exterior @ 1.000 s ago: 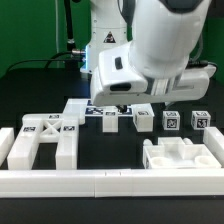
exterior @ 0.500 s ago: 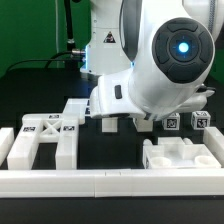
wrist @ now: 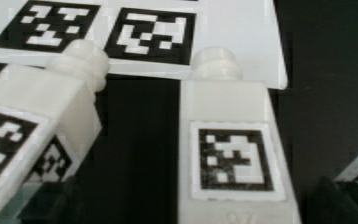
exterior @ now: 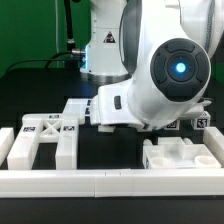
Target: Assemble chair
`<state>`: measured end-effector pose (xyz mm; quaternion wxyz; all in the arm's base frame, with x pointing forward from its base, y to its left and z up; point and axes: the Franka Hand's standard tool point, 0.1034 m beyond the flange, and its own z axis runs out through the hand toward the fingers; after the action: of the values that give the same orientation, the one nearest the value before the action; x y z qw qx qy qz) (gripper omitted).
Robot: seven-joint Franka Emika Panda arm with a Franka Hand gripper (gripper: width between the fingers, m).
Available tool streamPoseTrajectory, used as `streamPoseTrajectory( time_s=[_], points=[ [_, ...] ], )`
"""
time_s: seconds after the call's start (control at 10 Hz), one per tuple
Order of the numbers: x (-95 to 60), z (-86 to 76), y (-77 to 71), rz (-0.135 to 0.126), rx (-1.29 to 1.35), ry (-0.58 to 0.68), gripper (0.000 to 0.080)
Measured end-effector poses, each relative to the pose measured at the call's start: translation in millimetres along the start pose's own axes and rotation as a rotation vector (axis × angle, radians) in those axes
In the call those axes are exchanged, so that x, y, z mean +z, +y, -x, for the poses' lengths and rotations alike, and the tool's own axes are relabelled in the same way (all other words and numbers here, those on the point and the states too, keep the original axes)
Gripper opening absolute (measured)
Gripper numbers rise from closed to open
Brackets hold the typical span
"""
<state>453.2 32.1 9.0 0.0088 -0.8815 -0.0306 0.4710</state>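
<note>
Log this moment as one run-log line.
gripper: open, empty | below: white square plastic leg, neighbouring leg, apart | marker board: beyond their ends | white X-braced plastic frame: untouched

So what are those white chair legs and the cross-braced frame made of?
The legs and the X-braced frame look like matte white plastic: even colour, blocky edges, no grain or gloss. Their black-and-white tags seem printed labels; hard to confirm.

One far, one near
We look across the rail [exterior: 100, 182] at the arm [exterior: 160, 70]; our wrist camera looks down, close, on two legs [wrist: 229, 130] and the marker board [wrist: 105, 25].
</note>
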Motion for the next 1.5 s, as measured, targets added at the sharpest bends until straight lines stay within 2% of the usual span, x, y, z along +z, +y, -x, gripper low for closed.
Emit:
streamPoseTrajectory(
  time_s=[0.4, 0.5, 0.6, 0.8, 1.0, 1.1, 1.2, 1.3, 1.5],
  points=[
    [2.7, -1.8, -0.4, 0.001, -0.005, 0.001, 0.0626],
    [2.6, -1.8, -0.5, 0.001, -0.005, 0.001, 0.0439],
    [2.5, -1.9, -1.0, 0.001, -0.005, 0.001, 0.0284],
    [1.5, -1.9, -1.5, 0.001, -0.006, 0.003, 0.0285],
    [-9.1, 4.3, -3.9, -0.001, -0.010, 0.011, 0.0285],
    [-19.0, 14.4, -4.9, -0.007, -0.012, 0.005, 0.0285],
    [-40.0, 34.2, -7.8, -0.026, -0.012, -0.019, 0.0285],
    [-61.0, 44.4, -7.6, -0.033, -0.009, -0.014, 0.0285],
    [-62.0, 33.0, -7.0, -0.028, -0.011, 0.037, 0.0285]
  ],
)
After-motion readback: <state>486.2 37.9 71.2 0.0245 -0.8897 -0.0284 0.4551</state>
